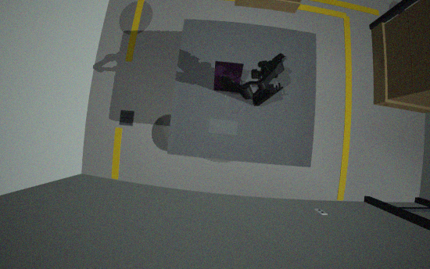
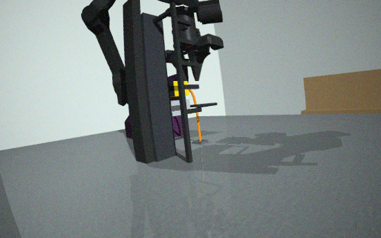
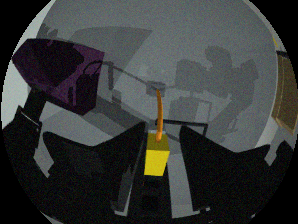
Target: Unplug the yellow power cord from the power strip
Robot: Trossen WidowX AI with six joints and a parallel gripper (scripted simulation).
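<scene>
At the middle of the wrist view's lower half, the yellow plug [image 2: 176,88] [image 3: 156,156] sits well above the surface [image 1: 270,137] [image 2: 291,200] [image 3: 200,22], its orange cord [image 2: 199,121] [image 3: 160,112] leaving toward 12 o'clock. In the exterior view that cord curves over and drops to a small dark pad [image 2: 201,142] [image 3: 156,88] at 5 o'clock from the plug. A dark part lies right against the plug's 9 o'clock side; whether the prongs are seated in the strip I cannot tell.

The hand [image 2: 191,79] [image 3: 162,128] is partly open, with nothing gripped. Its fingertips show at about 11 and 1 o'clock from the plug in the wrist view; in the exterior view they point down, near it at about 2 o'clock. Any contact with it is unclear.

Farther out, a tall dark panel [image 1: 266,95] [image 2: 152,86] stands upright at 9 o'clock in the exterior view, with a thin pegged frame [image 2: 187,138] beside it. A purple block [image 1: 227,67] [image 2: 177,126] [image 3: 90,95] shows at 10 o'clock in the wrist view. Well apart, at 3 o'clock in the exterior view, is a tan box [image 2: 351,90].
</scene>
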